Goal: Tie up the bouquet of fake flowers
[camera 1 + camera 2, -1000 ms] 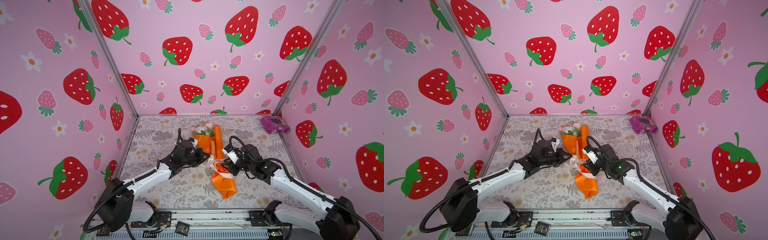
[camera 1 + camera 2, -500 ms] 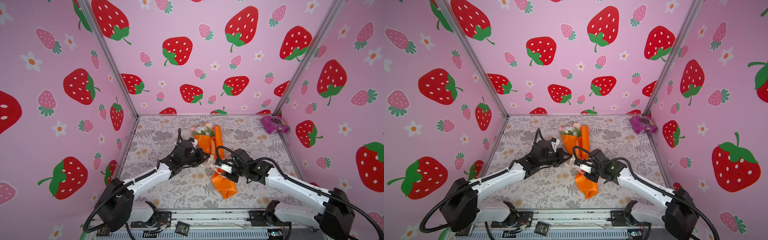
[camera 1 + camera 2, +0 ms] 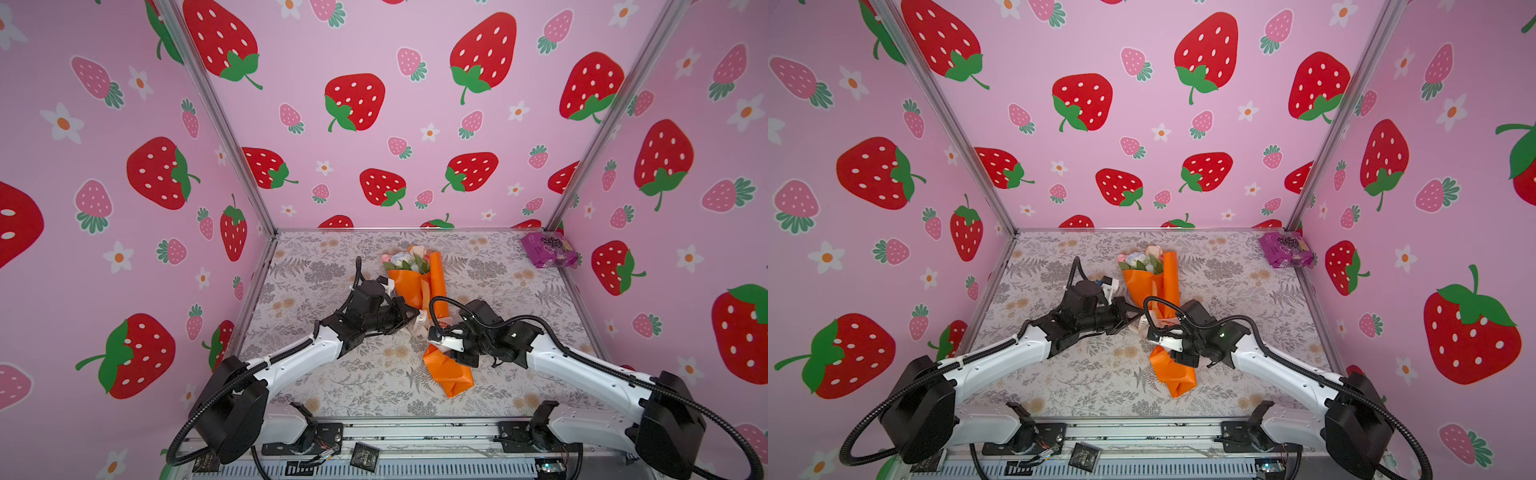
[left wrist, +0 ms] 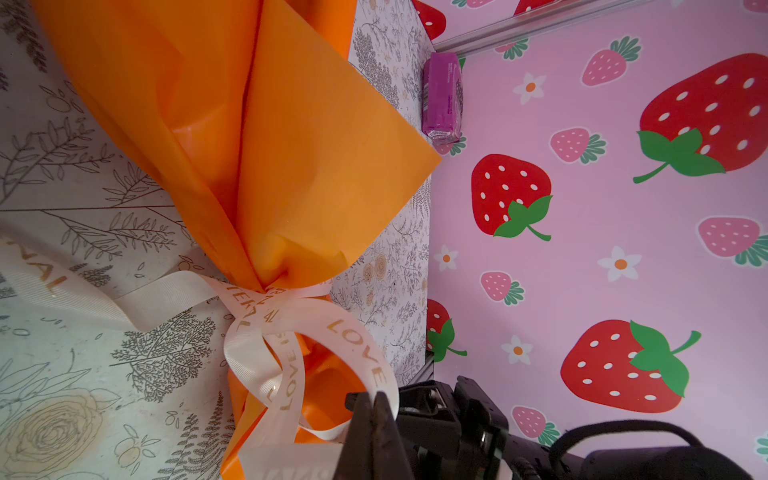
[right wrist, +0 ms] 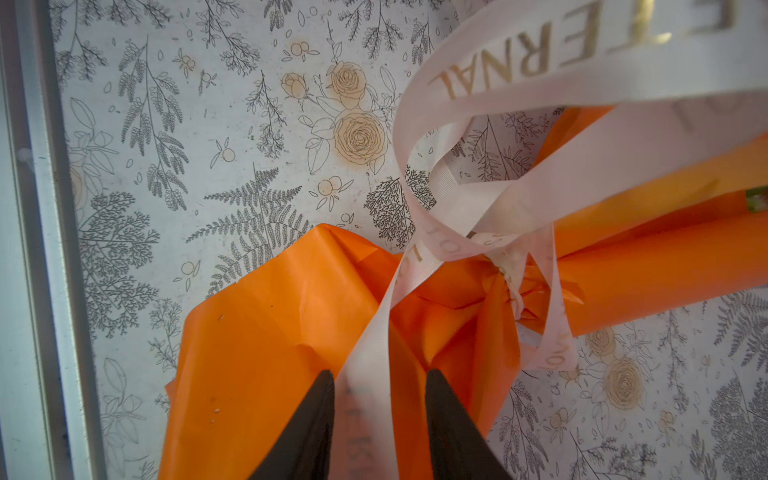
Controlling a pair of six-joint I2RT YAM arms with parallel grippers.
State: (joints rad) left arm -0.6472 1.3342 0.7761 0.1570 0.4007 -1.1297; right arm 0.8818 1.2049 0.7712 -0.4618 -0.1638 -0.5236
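The bouquet of fake flowers [image 3: 409,286] [image 3: 1148,286] lies lengthwise mid-table in orange paper, its pale heads [image 3: 405,259] at the far end. A cream ribbon [image 4: 357,340] with gold letters is knotted round its narrow waist [image 4: 266,299]. From the left of that waist my left gripper [image 3: 411,314] [image 3: 1133,318] [image 4: 372,399] is shut on a ribbon loop. My right gripper [image 3: 432,334] [image 3: 1152,338] [image 5: 380,378] hangs open over the paper's lower part. A loose ribbon strand [image 5: 365,374] runs between its dark fingers [image 5: 320,407], not pinched.
A small purple packet [image 3: 547,249] [image 3: 1285,249] [image 4: 442,99] lies in the far right corner. Pink strawberry walls close in three sides. The floral table [image 3: 332,374] ends at a metal rail [image 5: 41,249] near the right gripper.
My right gripper has moved from beside the bouquet's waist toward the front and left, over the lower paper. The left arm and its grip on the ribbon are unchanged.
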